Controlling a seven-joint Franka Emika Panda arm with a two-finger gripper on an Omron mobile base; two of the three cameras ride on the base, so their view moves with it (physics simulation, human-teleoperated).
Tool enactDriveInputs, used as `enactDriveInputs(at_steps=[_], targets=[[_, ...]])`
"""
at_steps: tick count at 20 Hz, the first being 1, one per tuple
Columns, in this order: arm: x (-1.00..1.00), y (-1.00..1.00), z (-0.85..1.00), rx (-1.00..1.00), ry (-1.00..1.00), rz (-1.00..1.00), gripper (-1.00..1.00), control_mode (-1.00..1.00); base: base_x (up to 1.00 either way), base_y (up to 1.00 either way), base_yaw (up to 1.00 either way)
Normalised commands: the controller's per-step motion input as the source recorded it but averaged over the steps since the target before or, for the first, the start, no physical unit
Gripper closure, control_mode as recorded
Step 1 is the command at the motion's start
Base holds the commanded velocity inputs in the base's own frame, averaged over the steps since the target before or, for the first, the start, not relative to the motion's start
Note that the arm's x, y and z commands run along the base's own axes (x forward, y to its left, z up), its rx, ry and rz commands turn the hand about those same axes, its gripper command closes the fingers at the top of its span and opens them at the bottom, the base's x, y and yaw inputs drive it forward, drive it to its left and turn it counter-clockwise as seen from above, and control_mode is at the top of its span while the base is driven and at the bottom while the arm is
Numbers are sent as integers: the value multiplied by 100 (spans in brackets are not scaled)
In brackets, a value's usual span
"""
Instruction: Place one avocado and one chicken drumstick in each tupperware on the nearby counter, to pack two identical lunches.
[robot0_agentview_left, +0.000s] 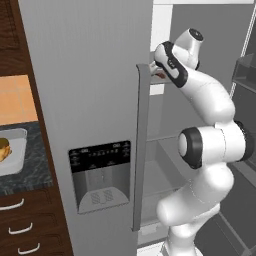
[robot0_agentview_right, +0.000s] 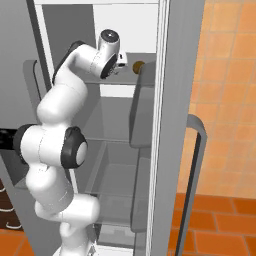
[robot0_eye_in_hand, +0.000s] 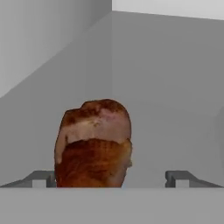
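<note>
While the gripper (robot0_eye_in_hand: 111, 177) stands spread wide inside the fridge, one reddish-brown chicken drumstick (robot0_eye_in_hand: 94, 144) lies between its two fingertips (robot0_eye_in_hand: 43, 178), nearer the left one, unpinched.

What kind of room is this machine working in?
A home kitchen, it seems: a tall grey fridge stands open with shelves inside, beside a dark stone counter over wooden drawers, with a chicken drumstick on a fridge shelf.
</note>
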Motion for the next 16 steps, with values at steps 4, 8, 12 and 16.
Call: enactDriveInputs(at_steps=[4,8,12,16], targets=[[56,6,-27,-3,0,-1,100,-100,0,0,0],[-14,1,-56,-4,0,-1,100,-100,0,0,0],[-96,-5,-46,0,-3,-10,100,-100,0,0,0],[-100,-20,-10,0,-14,-15,100,-100,0,0,0]])
